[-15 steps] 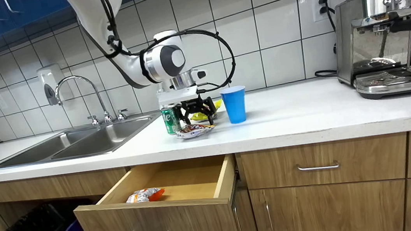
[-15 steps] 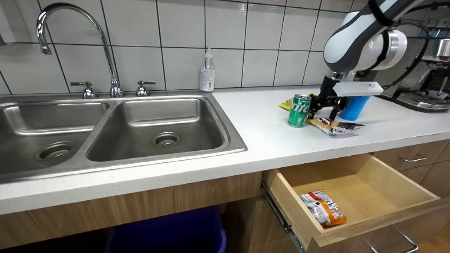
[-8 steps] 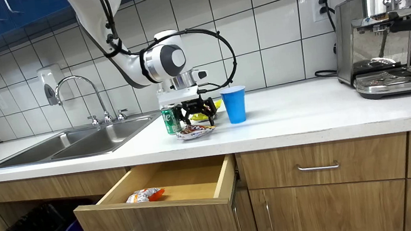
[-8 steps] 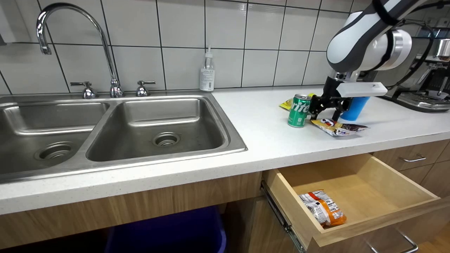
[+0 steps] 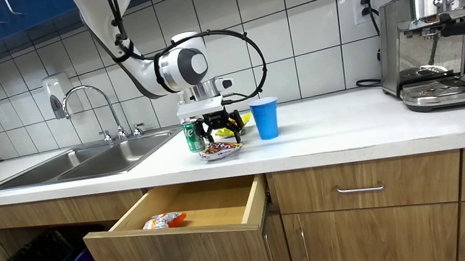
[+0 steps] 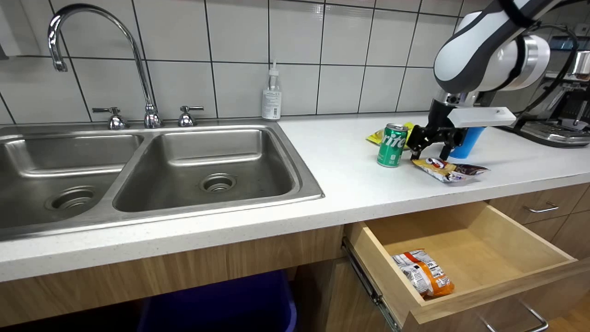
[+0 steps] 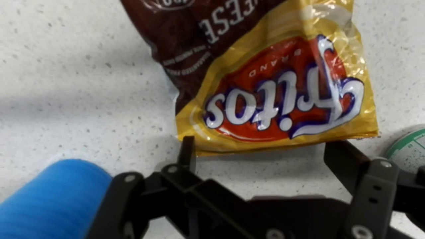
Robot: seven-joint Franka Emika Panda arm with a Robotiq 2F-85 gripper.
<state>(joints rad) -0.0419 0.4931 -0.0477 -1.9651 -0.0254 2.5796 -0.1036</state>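
My gripper (image 7: 261, 148) is open, low over the white counter (image 5: 339, 130), with its fingers (image 7: 187, 151) at the short edge of a yellow and brown Fritos bag (image 7: 275, 89). One fingertip overlaps a corner of that bag; nothing is clamped. In both exterior views the bag (image 6: 449, 169) lies flat in front of the gripper (image 5: 224, 138). A green Sprite can (image 6: 392, 145) stands upright close beside one finger. On the opposite side is an upright blue cup (image 5: 265, 117). Behind the can lies a yellow bag (image 6: 375, 137), partly hidden by the can and gripper.
Below the counter a wooden drawer (image 6: 488, 249) is pulled out, with an orange and silver bag (image 6: 426, 274) inside. A double sink (image 6: 304, 184) with a faucet (image 6: 138, 60) and a clear pump bottle (image 6: 272, 99) are nearby. A coffee machine (image 5: 431, 48) stands farther along.
The gripper has shifted a little toward the counter's front. The Fritos bag has slid the same way, nearer the front edge. Can and cup have stayed put.
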